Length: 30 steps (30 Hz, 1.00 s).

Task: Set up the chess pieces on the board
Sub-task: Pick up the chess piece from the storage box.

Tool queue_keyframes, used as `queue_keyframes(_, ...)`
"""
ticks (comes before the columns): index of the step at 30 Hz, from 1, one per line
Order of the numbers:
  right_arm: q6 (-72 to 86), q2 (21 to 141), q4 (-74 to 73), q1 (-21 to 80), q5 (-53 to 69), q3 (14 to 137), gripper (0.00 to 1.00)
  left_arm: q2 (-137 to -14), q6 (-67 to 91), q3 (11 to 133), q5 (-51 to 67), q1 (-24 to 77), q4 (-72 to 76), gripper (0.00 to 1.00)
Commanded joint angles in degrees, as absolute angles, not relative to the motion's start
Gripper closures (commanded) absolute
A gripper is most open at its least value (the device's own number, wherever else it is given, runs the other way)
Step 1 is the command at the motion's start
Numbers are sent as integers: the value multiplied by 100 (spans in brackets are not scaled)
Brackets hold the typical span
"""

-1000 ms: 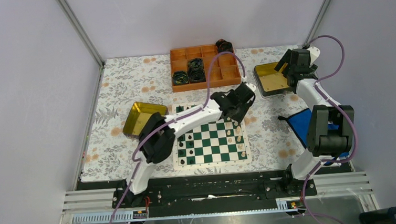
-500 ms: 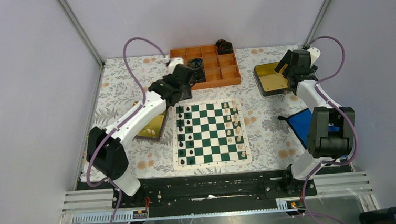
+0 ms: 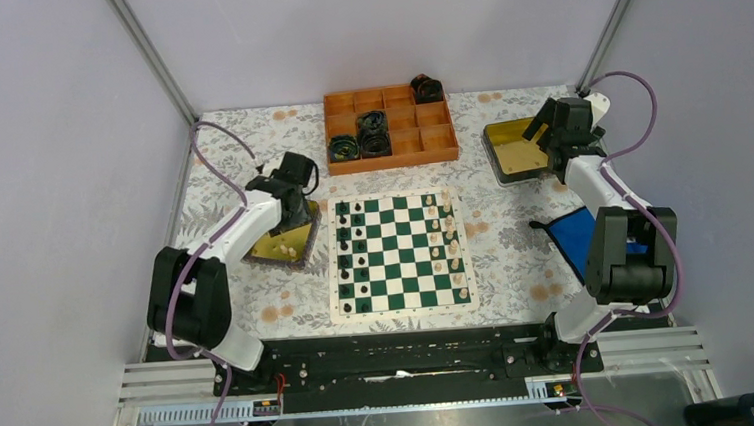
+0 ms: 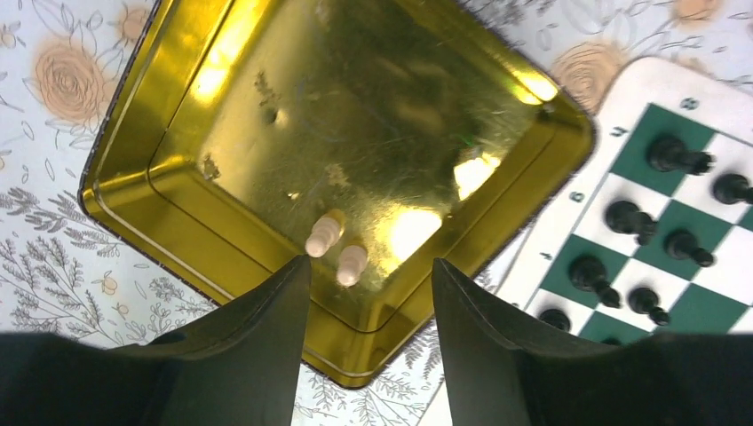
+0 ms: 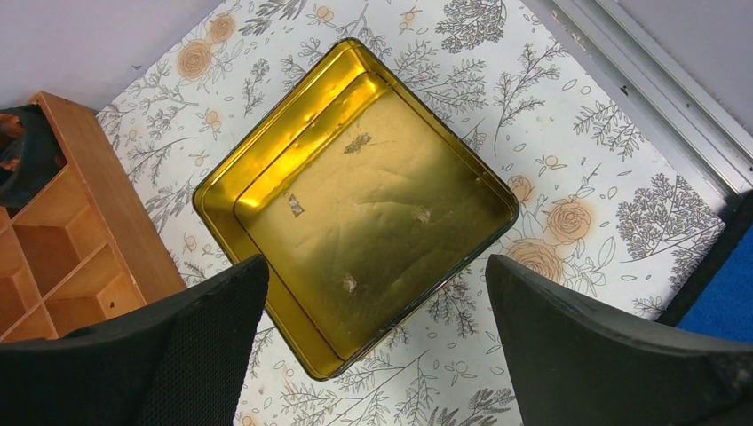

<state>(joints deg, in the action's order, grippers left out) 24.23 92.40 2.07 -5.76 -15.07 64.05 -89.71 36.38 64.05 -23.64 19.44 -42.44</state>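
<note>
The board (image 3: pixel 402 271) lies mid-table. Black chess pieces (image 3: pixel 352 255) fill its two left columns, cream-white ones (image 3: pixel 446 248) its two right columns. My left gripper (image 3: pixel 296 214) hangs over the back right part of a yellow-lined tin (image 3: pixel 277 242) left of the board. In the left wrist view the left gripper (image 4: pixel 371 266) is open and empty, and two cream pieces (image 4: pixel 323 235) lie in that tin (image 4: pixel 133 177) just beyond its fingertips. Black pieces (image 4: pixel 675 155) show at right. My right gripper (image 3: pixel 548 136) is wide open (image 5: pixel 375 266) above an empty yellow tin (image 5: pixel 373 204).
An orange compartment tray (image 3: pixel 392 157) with black coiled rolls (image 3: pixel 372 133) stands behind the board. The right tin (image 3: pixel 514 148) sits at the back right, a blue object (image 3: pixel 575 234) at the right edge. Metal frame posts rise at both back corners.
My left arm has swung left from the board's far right corner, past the orange tray, to above the left tin. The right arm has not moved.
</note>
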Motion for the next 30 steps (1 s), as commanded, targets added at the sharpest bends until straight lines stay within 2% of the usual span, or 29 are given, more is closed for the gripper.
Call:
queue_keyframes(1, 2357, 8977, 433, -589, -1397, 6448, 0, -8762, 3777, 6066, -2103, 1733, -3957, 42)
queue_keyframes(17, 2365, 9053, 439, -543, -1351, 6469, 0, -8657, 3808, 5488, -1625, 1282, -3590, 44)
queue_keyframes(30, 2329, 9053, 407, -536, -1377, 6513, 0, -8749, 3740, 5304, -1365, 1013, -3282, 54)
